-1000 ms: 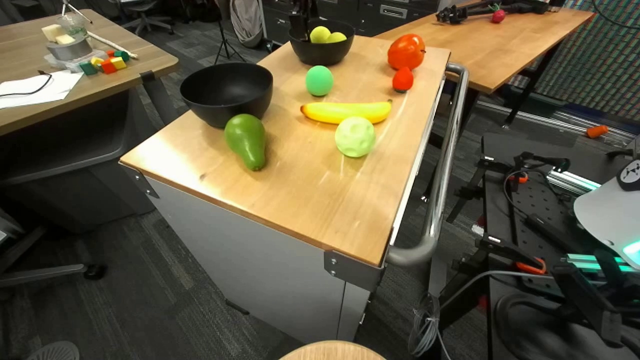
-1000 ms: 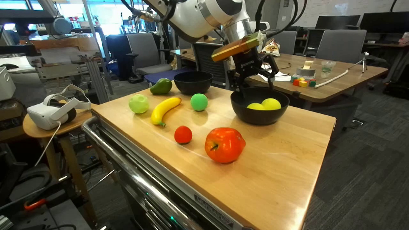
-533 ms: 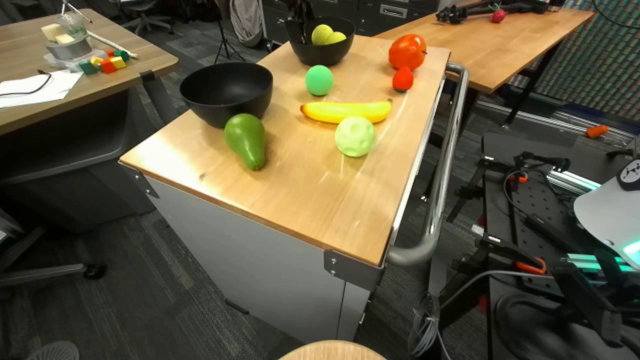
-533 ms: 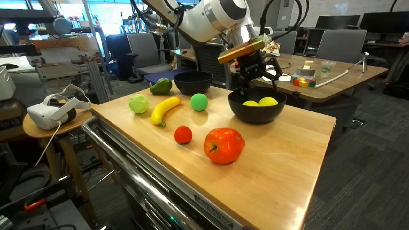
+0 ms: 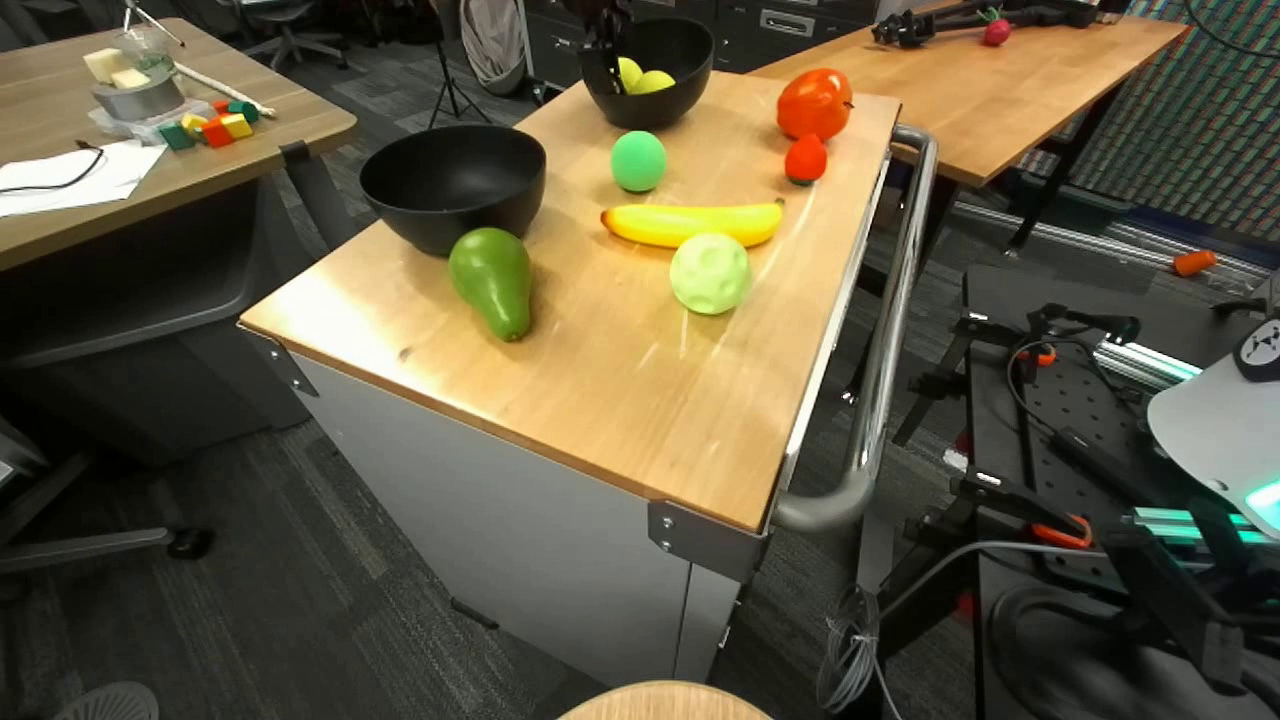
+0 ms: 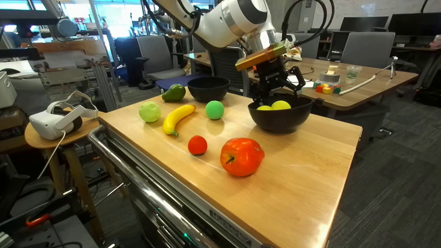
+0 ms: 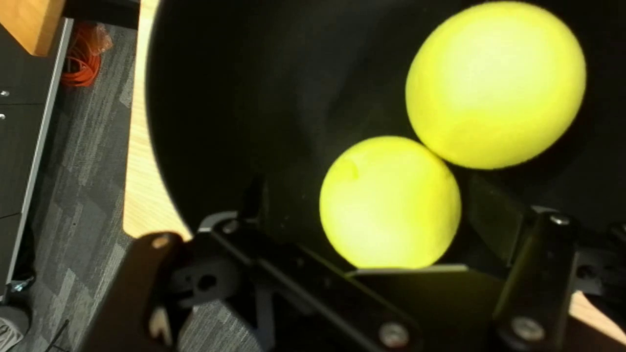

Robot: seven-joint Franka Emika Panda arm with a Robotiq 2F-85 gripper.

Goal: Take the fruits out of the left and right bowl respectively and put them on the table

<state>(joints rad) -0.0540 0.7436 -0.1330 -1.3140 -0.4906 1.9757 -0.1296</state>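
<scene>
2 fruits (image 7: 495, 85) in bowl (image 6: 280, 119), gripper (image 7: 375, 208) apparently astride 1

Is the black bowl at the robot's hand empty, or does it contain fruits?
Not empty: two yellow fruits lie inside the black bowl, visible in the wrist view and both exterior views.

In an exterior view, the right bowl (image 6: 279, 120) hides the undersides of the yellow fruits (image 6: 281, 104). The arm (image 6: 225, 24) is cut off above; the near label (image 6: 230, 226) is blurred.
</scene>
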